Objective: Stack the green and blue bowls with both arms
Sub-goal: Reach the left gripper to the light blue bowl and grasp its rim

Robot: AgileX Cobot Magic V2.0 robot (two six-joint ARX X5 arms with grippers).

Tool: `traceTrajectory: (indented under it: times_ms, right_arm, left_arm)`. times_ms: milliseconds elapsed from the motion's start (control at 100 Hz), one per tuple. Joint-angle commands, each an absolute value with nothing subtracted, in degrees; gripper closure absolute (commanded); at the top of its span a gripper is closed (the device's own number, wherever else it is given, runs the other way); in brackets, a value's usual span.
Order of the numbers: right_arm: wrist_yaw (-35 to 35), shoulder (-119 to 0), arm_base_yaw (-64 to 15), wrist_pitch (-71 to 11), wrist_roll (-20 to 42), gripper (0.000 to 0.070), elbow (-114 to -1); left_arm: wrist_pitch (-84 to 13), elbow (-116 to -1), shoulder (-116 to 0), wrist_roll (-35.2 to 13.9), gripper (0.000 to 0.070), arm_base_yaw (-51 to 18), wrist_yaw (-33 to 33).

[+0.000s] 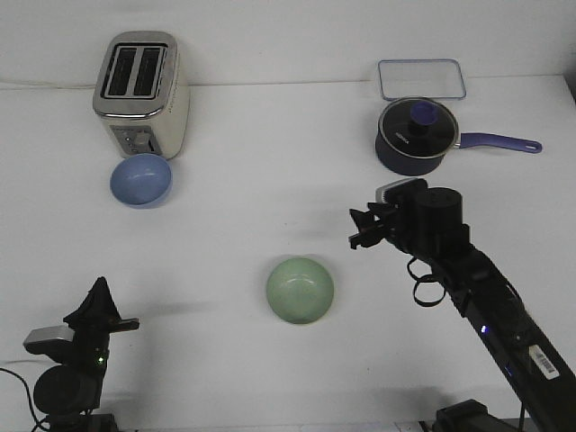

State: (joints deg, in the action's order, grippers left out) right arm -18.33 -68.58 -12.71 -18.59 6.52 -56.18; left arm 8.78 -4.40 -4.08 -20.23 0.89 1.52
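The pale green bowl sits upright on the white table, near the middle front. The light blue bowl sits upright at the back left, just in front of the toaster. The bowls are far apart. My right gripper hangs above the table to the right of and behind the green bowl, apart from it; its fingers point left, slightly parted and empty. My left gripper is well above the table at the front left, fingers together in a point, empty and well in front of the blue bowl.
A silver toaster stands at the back left, right behind the blue bowl. A dark navy pot with a purple handle stands at the back right, with a clear lidded container behind it.
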Motion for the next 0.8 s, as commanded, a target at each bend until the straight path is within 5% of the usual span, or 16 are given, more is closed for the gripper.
traceTrajectory:
  times_ms: [0, 230, 490, 650, 790]
  right_arm:
    - [-18.59, -67.29, -11.60, -18.00, 4.47, 0.0417, -54.28]
    - [-18.59, -57.49, -7.84, -8.71, 6.15, 0.0417, -38.74]
    - [-18.39, -51.24, -7.53, -6.72, 7.70, 0.0417, -30.30]
    - [-18.65, -51.13, -7.53, -6.57, 7.70, 0.0417, -30.28]
    - [-19.42, -51.09, -7.53, -6.39, 7.68, 0.0417, -30.28]
  left_arm:
    - [8.56, -7.94, -6.55, -23.70, 0.0686, 0.86, 2.68]
    - [0.99, -26.13, -29.95, -25.32, 0.0687, 1.89, 4.62]
    - [-7.86, -51.13, -62.67, -17.10, 0.0665, 4.69, -0.10]
    - [-11.14, -61.93, -78.11, -16.82, 0.0175, 6.81, -3.84]
    - [-11.42, -66.78, -87.35, -16.01, 0.0139, 8.58, -6.98]
